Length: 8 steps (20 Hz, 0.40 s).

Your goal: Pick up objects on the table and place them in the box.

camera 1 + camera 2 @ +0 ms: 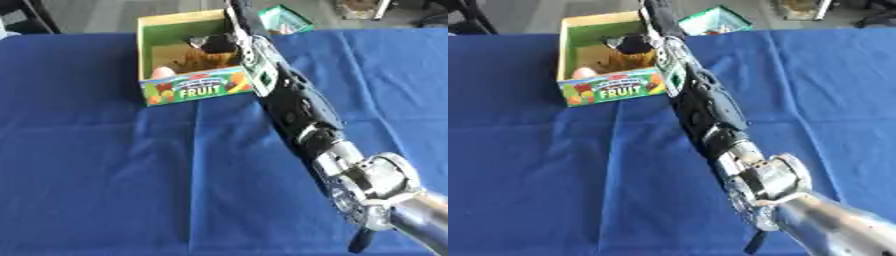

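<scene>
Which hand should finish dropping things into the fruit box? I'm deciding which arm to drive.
The right, probably. The right arm already stretches from the lower right across the blue table to the box, its hand over the opening. The left hand shows in neither view.

Light is bright and even; my arm (289,100) throws only a faint shadow on the blue cloth (96,165). Silver joints near my elbow catch soft glare. Everything looks slightly blurred, the print on the box (197,89) beside my hand most.
</scene>
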Tool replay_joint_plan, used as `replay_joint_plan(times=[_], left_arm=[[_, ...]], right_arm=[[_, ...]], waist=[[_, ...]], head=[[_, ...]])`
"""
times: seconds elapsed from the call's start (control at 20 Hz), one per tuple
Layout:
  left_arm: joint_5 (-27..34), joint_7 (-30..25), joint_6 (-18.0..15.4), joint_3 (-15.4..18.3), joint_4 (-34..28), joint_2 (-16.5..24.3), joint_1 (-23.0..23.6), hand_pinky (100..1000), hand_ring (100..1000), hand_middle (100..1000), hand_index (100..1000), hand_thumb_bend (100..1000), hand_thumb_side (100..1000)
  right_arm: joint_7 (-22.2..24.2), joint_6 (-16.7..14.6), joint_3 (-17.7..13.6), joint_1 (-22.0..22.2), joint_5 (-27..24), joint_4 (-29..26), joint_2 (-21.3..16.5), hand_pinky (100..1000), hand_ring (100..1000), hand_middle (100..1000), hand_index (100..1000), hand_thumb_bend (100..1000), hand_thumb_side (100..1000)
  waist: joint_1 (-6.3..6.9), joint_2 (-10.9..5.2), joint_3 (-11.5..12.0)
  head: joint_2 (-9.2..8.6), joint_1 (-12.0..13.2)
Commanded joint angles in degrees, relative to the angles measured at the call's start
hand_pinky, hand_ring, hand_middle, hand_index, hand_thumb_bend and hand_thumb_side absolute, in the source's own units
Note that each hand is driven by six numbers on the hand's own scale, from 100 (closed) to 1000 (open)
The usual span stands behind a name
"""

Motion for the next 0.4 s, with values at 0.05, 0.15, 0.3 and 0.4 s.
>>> replay_joint_plan(times=[0.05,0.15,0.3,0.4], left_arm=[[-0.7,1.2,0.2,1.5,-0.3,1.6,0.6,759,555,599,679,274,733],[-1.0,1.8,0.3,2.1,-0.3,1.7,1.6,760,560,604,682,277,731],[-1.3,2.7,0.1,3.0,-0.5,1.5,2.9,762,567,616,692,283,728],[-1.3,3.2,-0.2,3.4,-0.7,1.2,3.7,765,562,624,699,284,726]], right_arm=[[1.0,-1.9,-0.2,0.1,-2.9,-5.2,-2.3,919,1000,877,928,642,318],[2.6,-3.0,0.8,1.5,-4.7,-8.0,-3.2,915,1000,871,928,634,311],[4.7,-4.9,2.6,4.5,-7.4,-12.4,-4.7,913,1000,873,929,623,304],[5.8,-5.6,3.8,6.9,-9.2,-15.3,-5.5,918,1000,880,932,613,298]], waist=[[0.32,-1.18,-1.0],[0.24,-1.35,-2.5],[-0.04,-1.71,-4.5],[-0.27,-1.85,-5.6]], head=[[0.61,1.5],[0.76,2.4],[1.4,3.9],[1.89,4.8]])
